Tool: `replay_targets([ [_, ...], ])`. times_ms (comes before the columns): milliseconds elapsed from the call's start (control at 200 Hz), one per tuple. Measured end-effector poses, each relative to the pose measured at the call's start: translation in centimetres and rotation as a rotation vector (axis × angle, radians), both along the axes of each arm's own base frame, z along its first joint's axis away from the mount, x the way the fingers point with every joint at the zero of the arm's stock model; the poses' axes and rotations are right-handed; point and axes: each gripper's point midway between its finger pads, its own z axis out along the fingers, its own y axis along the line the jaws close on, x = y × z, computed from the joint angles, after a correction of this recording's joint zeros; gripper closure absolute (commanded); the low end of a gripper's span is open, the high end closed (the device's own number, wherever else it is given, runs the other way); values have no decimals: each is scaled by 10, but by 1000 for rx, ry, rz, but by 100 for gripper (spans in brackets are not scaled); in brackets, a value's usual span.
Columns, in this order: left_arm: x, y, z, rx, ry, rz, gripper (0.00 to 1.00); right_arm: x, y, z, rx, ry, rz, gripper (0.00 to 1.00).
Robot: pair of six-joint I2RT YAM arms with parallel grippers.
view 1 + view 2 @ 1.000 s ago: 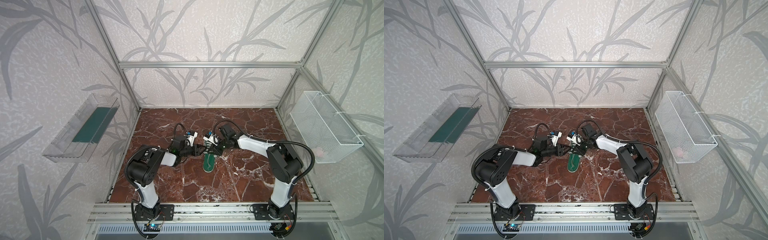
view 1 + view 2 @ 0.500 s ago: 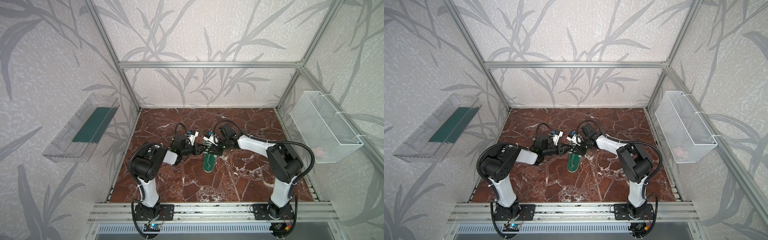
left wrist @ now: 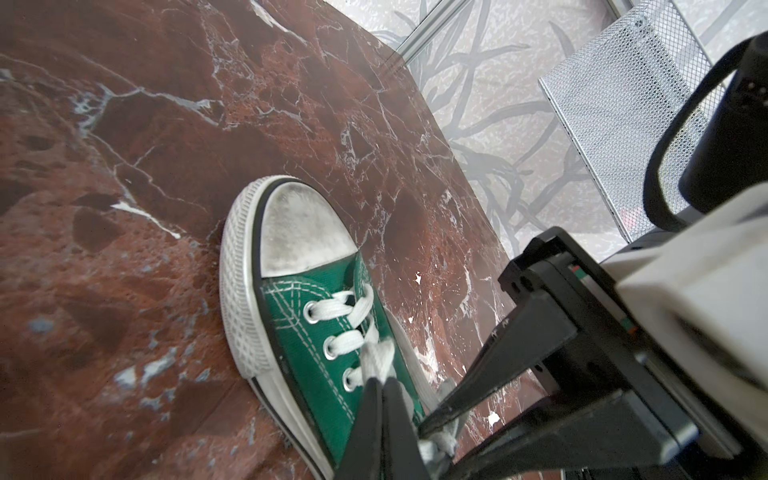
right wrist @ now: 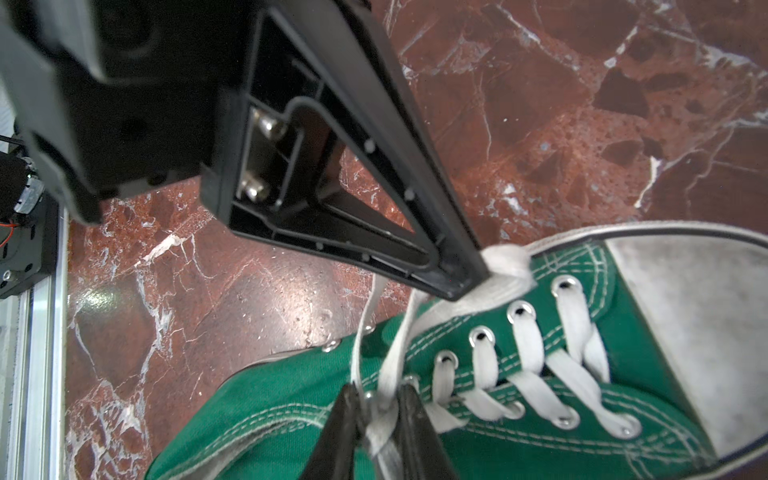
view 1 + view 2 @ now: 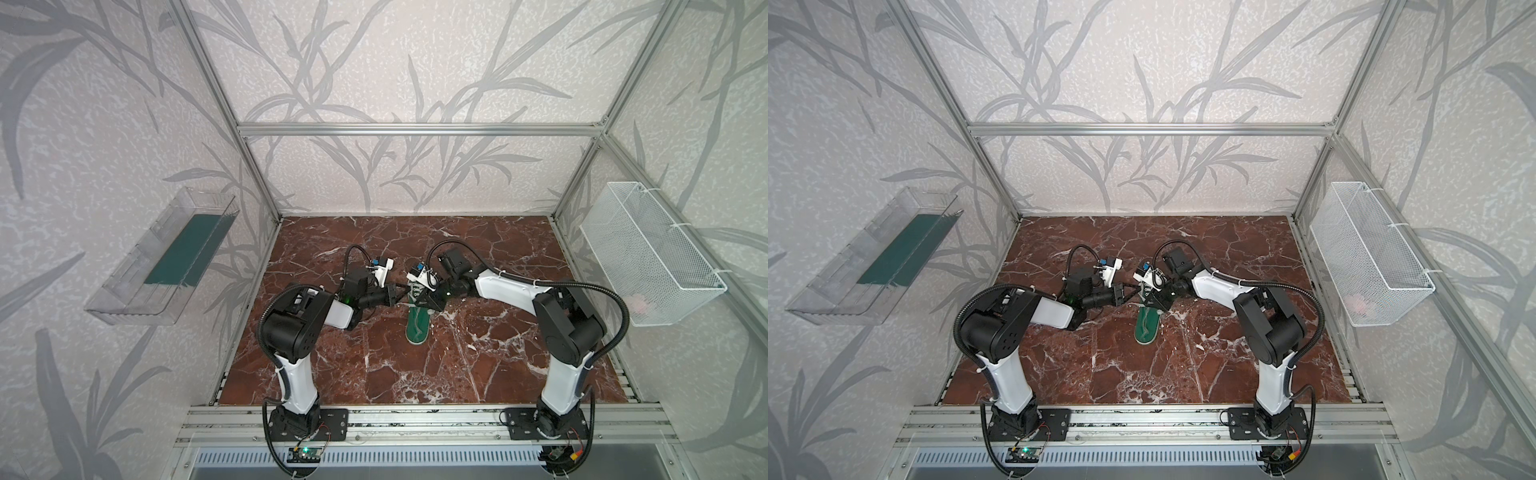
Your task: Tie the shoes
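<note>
The shoe [image 5: 417, 328] is a small green sneaker lying mid-floor in both top views, white toe cap [image 3: 303, 228] pointing toward the back wall. Both grippers meet over its laced part. In the left wrist view my left gripper [image 3: 383, 384] is shut, with a white lace [image 3: 376, 357] bunched at its tip. In the right wrist view my right gripper [image 4: 380, 399] is part open around another stretch of lace [image 4: 395, 353] near the top eyelets. The left gripper's black finger [image 4: 457, 274] pinches its lace at the shoe's edge. The crossed laces [image 4: 528, 374] rise to both grippers.
A clear plastic bin [image 5: 162, 262] hangs on the left wall. A white wire basket [image 5: 648, 253] hangs on the right wall. An aluminium rail [image 5: 415, 419] with both arm bases runs along the front of the marble floor [image 5: 374, 365].
My left gripper has closed on the lace and moved slightly up and back. The right gripper has stayed in place on its lace.
</note>
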Motion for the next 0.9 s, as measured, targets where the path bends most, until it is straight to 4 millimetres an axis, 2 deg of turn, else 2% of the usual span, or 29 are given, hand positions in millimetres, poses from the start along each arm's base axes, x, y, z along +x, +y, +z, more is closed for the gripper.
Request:
replay_targets([
  [255,0,3,-3,6,17,9,100,0,0,0,0,0,0,80],
  [900,-11,18,-10,202,57,-31,100,0,0,0,-3,-11,10,81],
])
